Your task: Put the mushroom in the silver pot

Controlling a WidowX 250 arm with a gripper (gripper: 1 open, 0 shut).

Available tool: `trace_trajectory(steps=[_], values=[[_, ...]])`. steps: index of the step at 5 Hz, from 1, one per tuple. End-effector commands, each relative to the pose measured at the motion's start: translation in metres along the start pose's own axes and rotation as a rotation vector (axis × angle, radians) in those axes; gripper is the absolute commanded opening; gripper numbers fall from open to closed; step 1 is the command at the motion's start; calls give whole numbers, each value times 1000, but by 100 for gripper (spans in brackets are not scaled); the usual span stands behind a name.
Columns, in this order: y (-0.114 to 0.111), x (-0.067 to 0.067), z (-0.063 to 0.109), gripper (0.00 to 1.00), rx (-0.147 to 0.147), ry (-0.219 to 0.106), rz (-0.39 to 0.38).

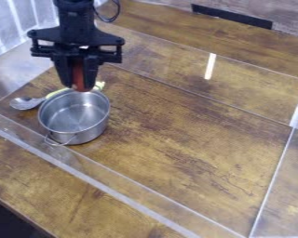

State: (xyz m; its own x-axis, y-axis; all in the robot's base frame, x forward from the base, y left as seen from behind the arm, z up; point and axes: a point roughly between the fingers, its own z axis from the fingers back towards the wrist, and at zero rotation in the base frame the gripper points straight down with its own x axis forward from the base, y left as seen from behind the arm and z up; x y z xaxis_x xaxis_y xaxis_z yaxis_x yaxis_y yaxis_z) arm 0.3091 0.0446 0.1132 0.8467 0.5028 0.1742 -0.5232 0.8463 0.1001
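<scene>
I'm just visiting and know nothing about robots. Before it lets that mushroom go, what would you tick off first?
1. Gripper shut on the mushroom: ok, a reddish piece shows between the fingers.
2. Silver pot upright with its mouth open: ok.
3. Pot inside free of other things: ok, only bare steel shows.
4. Gripper over the pot: not ok; it looks to hang above the far rim, not the middle.
5. Spoon out of the way: ok, it lies left of the pot, outside it.
6. Gap between mushroom and pot rim: cannot tell from this single view.
</scene>
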Motion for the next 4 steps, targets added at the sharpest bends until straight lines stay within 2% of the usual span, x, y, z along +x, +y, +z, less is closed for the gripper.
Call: trace_trajectory(steps=[1,2,4], values=[[-15,6,13,0,-5,-42,55],[-20,5,10,0,15,-35,110],[-15,13,9,0,64,-26,215]])
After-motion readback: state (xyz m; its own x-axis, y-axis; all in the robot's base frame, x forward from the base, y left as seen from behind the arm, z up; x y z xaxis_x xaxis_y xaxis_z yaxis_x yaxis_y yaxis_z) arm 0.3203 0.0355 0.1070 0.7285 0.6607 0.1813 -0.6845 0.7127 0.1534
